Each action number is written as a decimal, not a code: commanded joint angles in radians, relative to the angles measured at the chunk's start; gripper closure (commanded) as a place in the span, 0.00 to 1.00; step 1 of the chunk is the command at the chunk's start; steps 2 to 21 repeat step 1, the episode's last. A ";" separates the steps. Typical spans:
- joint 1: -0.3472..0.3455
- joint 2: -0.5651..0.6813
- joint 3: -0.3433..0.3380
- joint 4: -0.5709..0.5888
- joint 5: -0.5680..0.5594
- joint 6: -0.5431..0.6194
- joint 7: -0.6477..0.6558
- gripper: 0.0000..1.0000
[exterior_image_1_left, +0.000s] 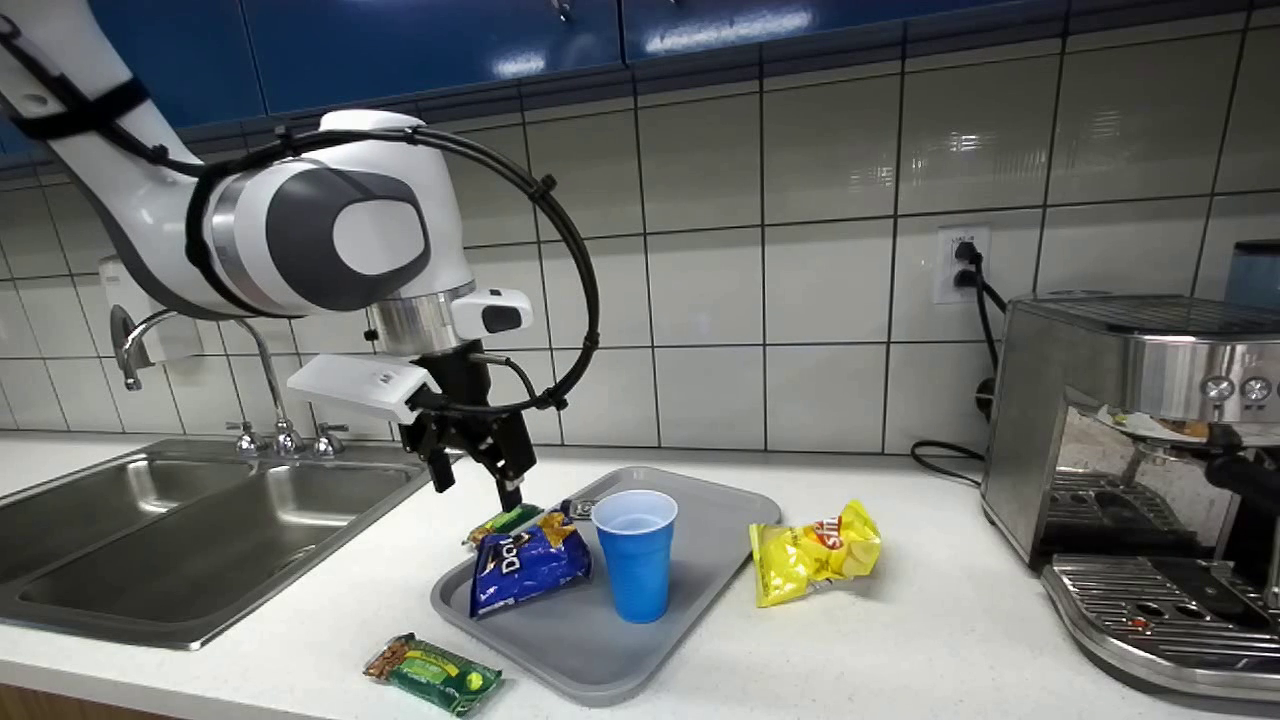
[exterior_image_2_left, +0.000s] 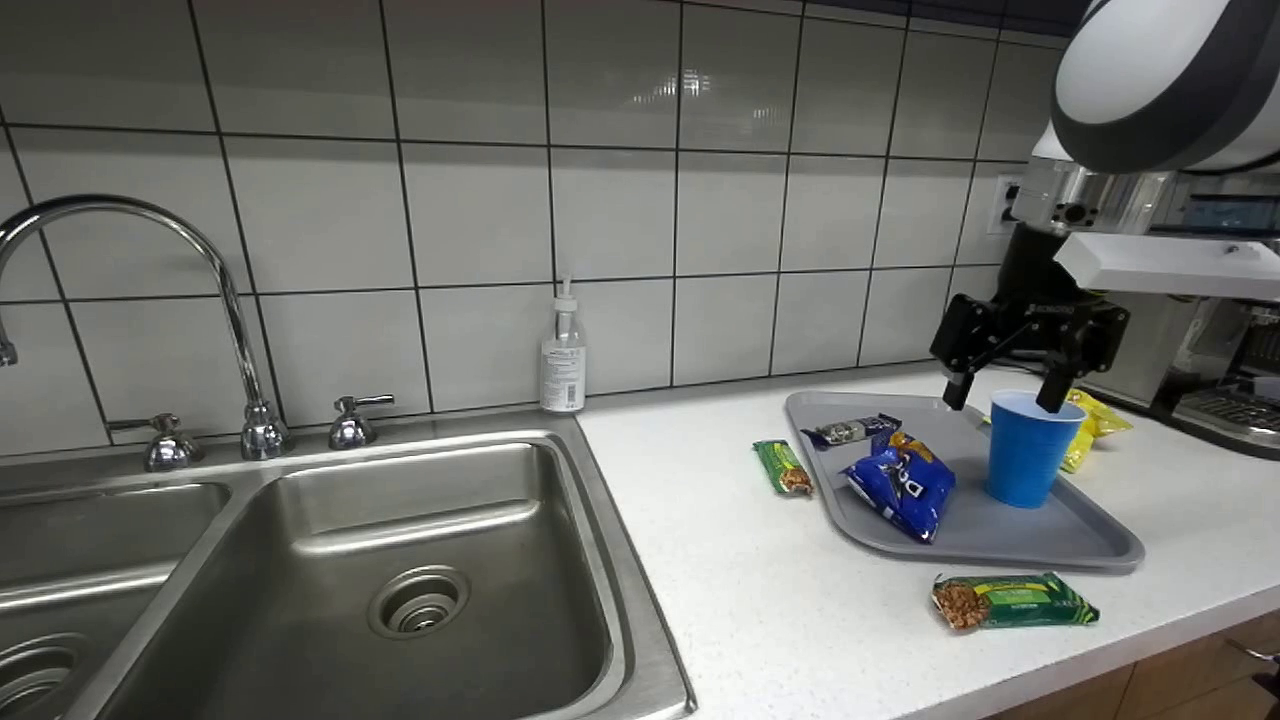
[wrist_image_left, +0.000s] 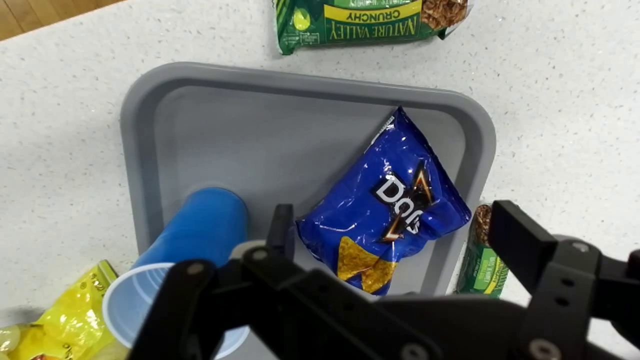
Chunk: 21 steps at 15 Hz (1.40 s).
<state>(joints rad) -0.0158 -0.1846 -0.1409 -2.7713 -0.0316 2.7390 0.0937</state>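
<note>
With gripper (exterior_image_2_left: 1005, 391) spread wide, holding nothing, hangs over gray tray (exterior_image_1_left: 585, 660) with blue chip bag (exterior_image_1_left: 530, 570) left of blue cup (exterior_image_1_left: 640, 575).

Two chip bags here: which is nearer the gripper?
The blue bag, on the gray tray: in the wrist view it shows framed by the open gripper. The yellow bag lies beside the tray, farther off.

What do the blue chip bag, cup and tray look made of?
Blue chip bag: likely plastic film, glossy, since it creases and glints. Cup: probably plastic, smooth with a soft sheen and thin lip. Tray: perhaps moulded plastic, matte, going by its smooth rounded corners.
</note>
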 joint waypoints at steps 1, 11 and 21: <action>-0.027 0.000 0.030 0.001 0.013 -0.002 -0.009 0.00; -0.027 0.000 0.030 0.001 0.013 -0.002 -0.009 0.00; -0.027 0.000 0.030 0.001 0.013 -0.002 -0.009 0.00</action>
